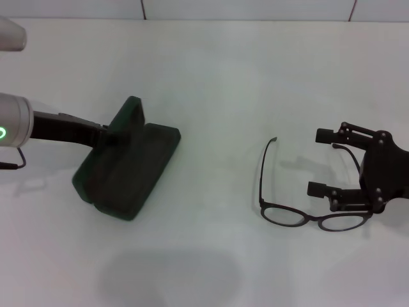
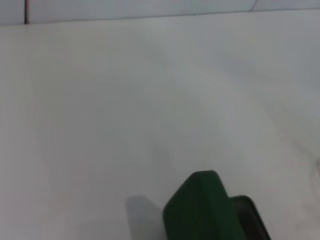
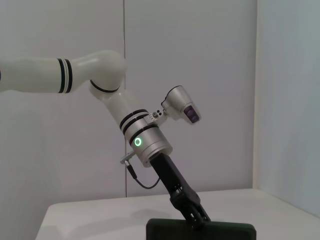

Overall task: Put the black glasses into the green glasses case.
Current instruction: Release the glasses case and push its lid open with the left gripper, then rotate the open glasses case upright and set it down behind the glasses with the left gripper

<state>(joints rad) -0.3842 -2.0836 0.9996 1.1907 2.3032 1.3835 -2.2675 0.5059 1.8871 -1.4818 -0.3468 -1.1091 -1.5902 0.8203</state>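
The green glasses case [image 1: 131,167] lies open on the left of the white table, its lid [image 1: 131,114] raised. My left gripper [image 1: 106,135] reaches in from the left and is closing on the lid's edge. The case also shows in the left wrist view [image 2: 200,207] and in the right wrist view [image 3: 200,231], with the left gripper [image 3: 196,216] on top of it. The black glasses [image 1: 311,218] lie unfolded on the right, lenses toward me. My right gripper [image 1: 316,162] is open just over them, with one temple arm [image 1: 348,155] below its fingers.
The white table [image 1: 211,77] stretches between the case and the glasses. A pale wall with tile seams runs along the far edge. The right wrist view shows my left arm [image 3: 145,140] against a plain wall.
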